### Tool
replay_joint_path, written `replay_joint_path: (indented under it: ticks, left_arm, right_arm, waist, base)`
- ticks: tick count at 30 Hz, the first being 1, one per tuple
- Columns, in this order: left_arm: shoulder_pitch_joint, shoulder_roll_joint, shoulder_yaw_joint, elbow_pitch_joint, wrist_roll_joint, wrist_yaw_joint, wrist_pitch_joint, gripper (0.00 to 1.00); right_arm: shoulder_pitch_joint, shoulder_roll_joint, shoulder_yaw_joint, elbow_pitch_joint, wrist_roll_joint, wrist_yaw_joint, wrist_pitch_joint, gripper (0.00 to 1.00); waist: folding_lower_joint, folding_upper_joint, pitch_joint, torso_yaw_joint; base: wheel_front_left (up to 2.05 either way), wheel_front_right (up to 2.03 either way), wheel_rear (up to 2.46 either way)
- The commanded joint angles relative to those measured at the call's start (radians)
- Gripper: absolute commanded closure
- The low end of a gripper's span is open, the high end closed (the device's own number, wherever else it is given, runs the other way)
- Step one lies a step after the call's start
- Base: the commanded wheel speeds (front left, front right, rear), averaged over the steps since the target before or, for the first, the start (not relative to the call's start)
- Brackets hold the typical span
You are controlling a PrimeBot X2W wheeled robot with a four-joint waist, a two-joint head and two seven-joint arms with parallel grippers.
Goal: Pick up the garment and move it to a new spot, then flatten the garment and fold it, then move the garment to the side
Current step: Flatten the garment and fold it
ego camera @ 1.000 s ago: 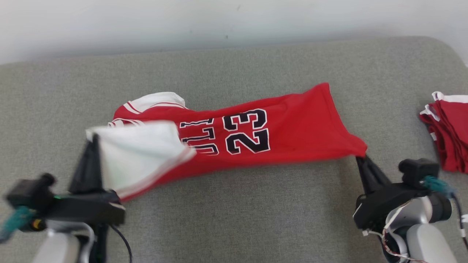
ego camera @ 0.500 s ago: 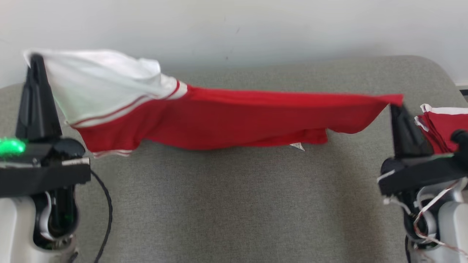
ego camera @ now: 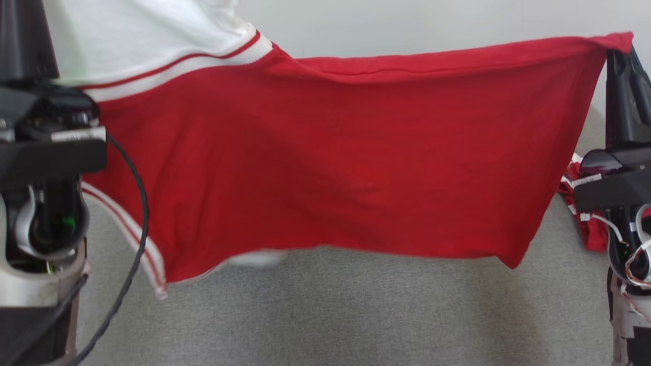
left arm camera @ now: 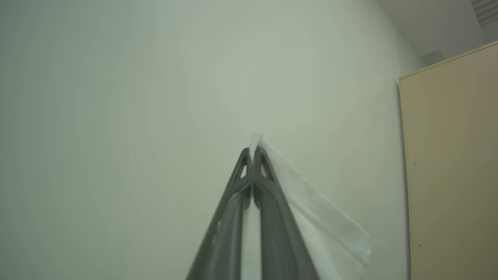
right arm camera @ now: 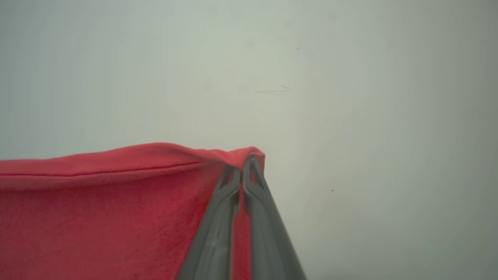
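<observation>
The garment (ego camera: 330, 168), a red jersey with a white sleeve and white-red trim, hangs stretched in the air between both grippers, well above the grey surface (ego camera: 325, 315). My left gripper (left arm camera: 252, 151) is shut on the white sleeve corner (left arm camera: 323, 221), high at the head view's left edge. My right gripper (right arm camera: 243, 163) is shut on a red corner of the garment (right arm camera: 116, 210), at the head view's upper right (ego camera: 623, 51). The jersey's lower edge hangs free just above the surface.
A pile of folded red clothes (ego camera: 585, 223) lies at the right behind my right arm. A pale wall (ego camera: 407, 20) rises behind the grey surface. A tan cabinet panel (left arm camera: 451, 163) stands at the right of the left wrist view.
Both grippers have risen high with the garment, lifting it off the surface and spreading it out as a hanging sheet. The printed side has turned away.
</observation>
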Motion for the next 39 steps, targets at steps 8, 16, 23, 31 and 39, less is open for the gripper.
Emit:
replay_joint_path:
  ticks: [8, 16, 23, 31, 39]
  left_arm:
    - [-0.132, -0.018, -0.02, 0.069, -0.011, 0.005, 0.024, 1.0]
    - [-0.262, -0.005, -0.095, 0.218, 0.05, -0.012, 0.037, 1.0]
    - [-0.361, 0.012, -0.105, 0.34, 0.068, -0.025, -0.01, 1.0]
    - [-0.409, 0.021, -0.125, 0.384, 0.056, -0.028, -0.023, 1.0]
    - [-0.473, 0.029, -0.16, 0.418, 0.046, -0.033, -0.003, 1.0]
  right_arm:
    - [-0.065, -0.037, 0.01, 0.028, -0.005, -0.002, 0.025, 1.0]
    - [-0.122, -0.061, 0.077, 0.119, 0.021, -0.002, 0.052, 1.0]
    - [-0.206, -0.062, 0.128, 0.231, 0.021, -0.002, 0.011, 1.0]
    - [-0.23, -0.075, 0.138, 0.249, 0.02, -0.002, -0.004, 1.0]
    - [-0.253, -0.074, 0.15, 0.244, 0.018, -0.002, 0.01, 1.0]
  waist:
    - [-0.0001, -0.0001, 0.004, -0.027]
    - [-0.0001, -0.0001, 0.067, -0.048]
    - [-0.0001, -0.0001, 0.109, -0.065]
    - [-0.0001, -0.0001, 0.107, -0.063]
    - [-0.0001, -0.0001, 0.113, -0.063]
  base:
    - [0.0, 0.0, 0.0]
    - [0.0, 0.0, 0.0]
    - [0.0, 0.0, 0.0]
    - [0.0, 0.0, 0.0]
    - [0.0, 0.0, 0.0]
